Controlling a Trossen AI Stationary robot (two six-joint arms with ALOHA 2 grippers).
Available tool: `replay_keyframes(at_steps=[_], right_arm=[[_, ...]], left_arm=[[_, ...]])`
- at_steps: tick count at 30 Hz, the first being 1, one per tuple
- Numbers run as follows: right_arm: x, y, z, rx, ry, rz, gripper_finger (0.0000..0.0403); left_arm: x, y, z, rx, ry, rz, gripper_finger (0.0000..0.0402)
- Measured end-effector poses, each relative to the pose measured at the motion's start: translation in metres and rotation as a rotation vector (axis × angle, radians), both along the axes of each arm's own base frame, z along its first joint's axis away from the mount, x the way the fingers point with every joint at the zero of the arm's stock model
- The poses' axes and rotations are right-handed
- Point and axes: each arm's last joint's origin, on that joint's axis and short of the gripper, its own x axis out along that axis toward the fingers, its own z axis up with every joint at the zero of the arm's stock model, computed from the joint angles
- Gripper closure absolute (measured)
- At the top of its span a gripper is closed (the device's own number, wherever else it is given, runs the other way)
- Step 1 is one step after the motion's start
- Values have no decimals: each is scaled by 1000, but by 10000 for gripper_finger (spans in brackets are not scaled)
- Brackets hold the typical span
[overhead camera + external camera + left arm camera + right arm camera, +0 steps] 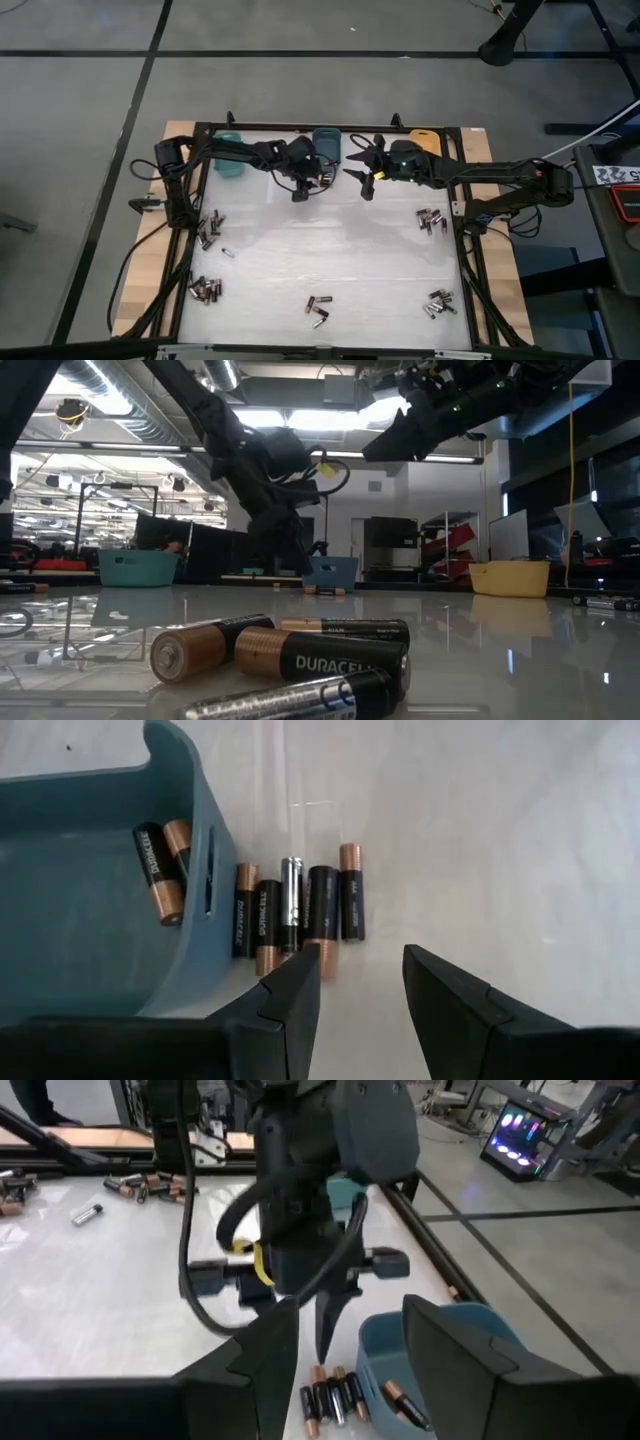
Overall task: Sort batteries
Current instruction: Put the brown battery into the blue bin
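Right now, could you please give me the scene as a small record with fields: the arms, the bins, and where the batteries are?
left gripper: open, empty, above the row of batteries beside the blue bin
right gripper: open, empty, raised near the blue bin, facing the left arm
blue bin contents: two batteries visible
other bins: teal bin and orange bin at the table's far edge
loose batteries: piles at left edge, lower left, lower middle, right edge, lower right
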Motion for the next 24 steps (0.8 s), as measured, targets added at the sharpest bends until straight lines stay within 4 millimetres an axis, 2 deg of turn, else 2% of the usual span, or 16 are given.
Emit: replay_keyframes(at_steps=[7,16,24], right_arm=[[0,0,0,-8,-2,2,221],[0,0,1,-27,-5,8,221],[0,0,0,-23,10,9,221]], left_arm=[[3,2,-11,10,29,16,268],[23,9,-14,3,75,27,268],[21,7,-21,-24,149,15,278]])
